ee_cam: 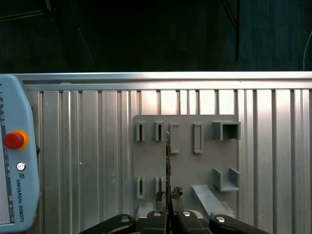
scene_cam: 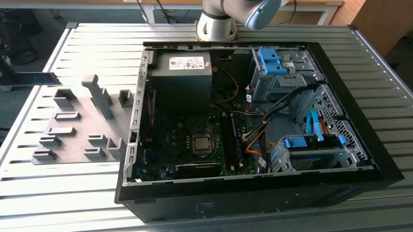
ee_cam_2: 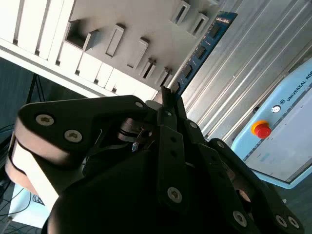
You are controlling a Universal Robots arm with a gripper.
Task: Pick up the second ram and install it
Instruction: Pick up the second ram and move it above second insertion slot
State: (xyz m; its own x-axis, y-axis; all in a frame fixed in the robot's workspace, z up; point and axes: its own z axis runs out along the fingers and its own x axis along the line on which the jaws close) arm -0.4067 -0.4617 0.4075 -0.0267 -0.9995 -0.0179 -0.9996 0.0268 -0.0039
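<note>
Silver-grey arm (scene_cam: 216, 24) with pale blue joint cap (scene_cam: 261, 12), matte black fingers (ee_cam_2: 171, 141) and linkages, round silver screws (ee_cam_2: 73, 135)

The second ram (ee_cam_2: 204, 48) is a thin, long blue-green board with a row of black chips along its face. It is clamped at one end between the closed fingers of the gripper (ee_cam: 168, 201) and is clear of the surface (scene_cam: 213, 31). In the exterior view it (scene_cam: 34, 79) lies at about nine o'clock from the open computer case (scene_cam: 361, 145), long axis roughly level, running nine to three o'clock. In the first wrist view it (ee_cam: 167, 161) shows edge-on as a narrow dark line.
</note>
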